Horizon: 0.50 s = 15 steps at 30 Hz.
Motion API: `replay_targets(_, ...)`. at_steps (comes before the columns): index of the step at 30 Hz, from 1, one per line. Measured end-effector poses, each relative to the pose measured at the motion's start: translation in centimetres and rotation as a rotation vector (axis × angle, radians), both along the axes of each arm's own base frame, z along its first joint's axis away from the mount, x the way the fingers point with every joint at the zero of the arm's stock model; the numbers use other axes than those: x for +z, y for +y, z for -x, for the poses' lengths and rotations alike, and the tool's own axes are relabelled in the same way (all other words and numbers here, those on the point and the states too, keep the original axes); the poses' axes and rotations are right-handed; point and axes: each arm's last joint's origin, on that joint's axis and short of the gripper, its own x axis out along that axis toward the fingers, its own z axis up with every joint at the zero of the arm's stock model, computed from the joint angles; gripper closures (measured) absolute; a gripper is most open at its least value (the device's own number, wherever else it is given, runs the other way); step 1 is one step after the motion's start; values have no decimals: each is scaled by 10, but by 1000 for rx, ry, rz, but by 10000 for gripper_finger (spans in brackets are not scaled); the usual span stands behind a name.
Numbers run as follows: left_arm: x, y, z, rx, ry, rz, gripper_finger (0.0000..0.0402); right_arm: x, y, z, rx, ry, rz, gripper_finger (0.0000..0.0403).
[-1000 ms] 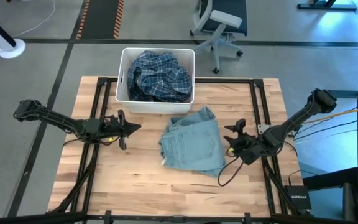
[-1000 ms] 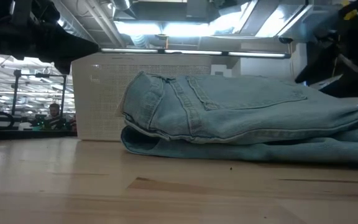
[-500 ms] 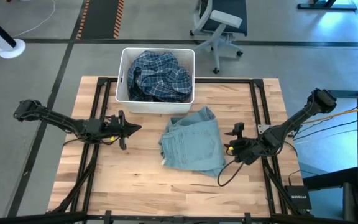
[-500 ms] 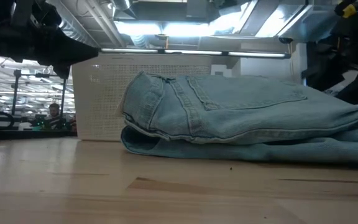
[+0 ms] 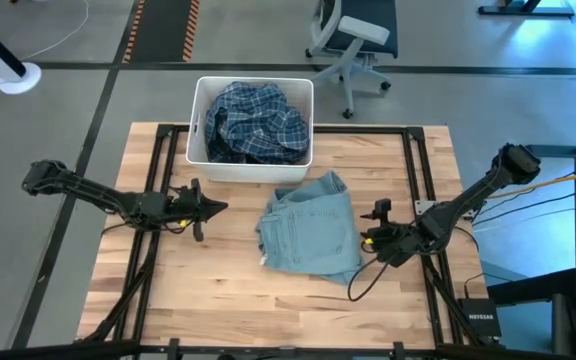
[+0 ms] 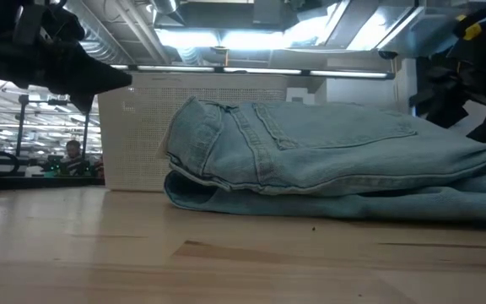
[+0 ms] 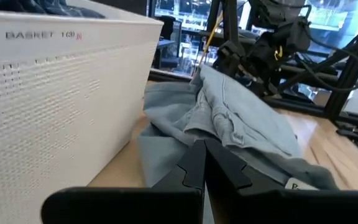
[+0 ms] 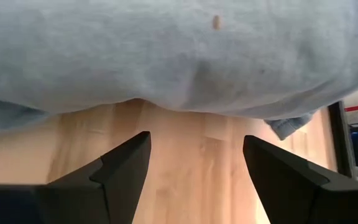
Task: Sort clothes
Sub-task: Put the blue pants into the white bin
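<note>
High view: the plaid shirt already lies in the bin at upper centre, so that part looks done. The jeans lie folded on the table at centre, not yet sorted. The left gripper waits left of them, well apart. The right gripper sits just beside their right edge, a little nearer than a second ago.

Low view: the jeans fill the middle, the bin behind them. The right arm at upper right has shifted slightly.

Left wrist view: the jaws are pressed together, pointing toward the jeans past the bin.

Right wrist view: the jaws are spread, the fingers close to the jeans' hem, holding nothing.
</note>
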Motion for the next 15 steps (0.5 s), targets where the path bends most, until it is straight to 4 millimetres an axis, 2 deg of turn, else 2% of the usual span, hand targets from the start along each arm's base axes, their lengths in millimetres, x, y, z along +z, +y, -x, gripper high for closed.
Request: replay_targets(15,-11,0,1,13,86,81,402,2,0,-2,-23,-46,22,128)
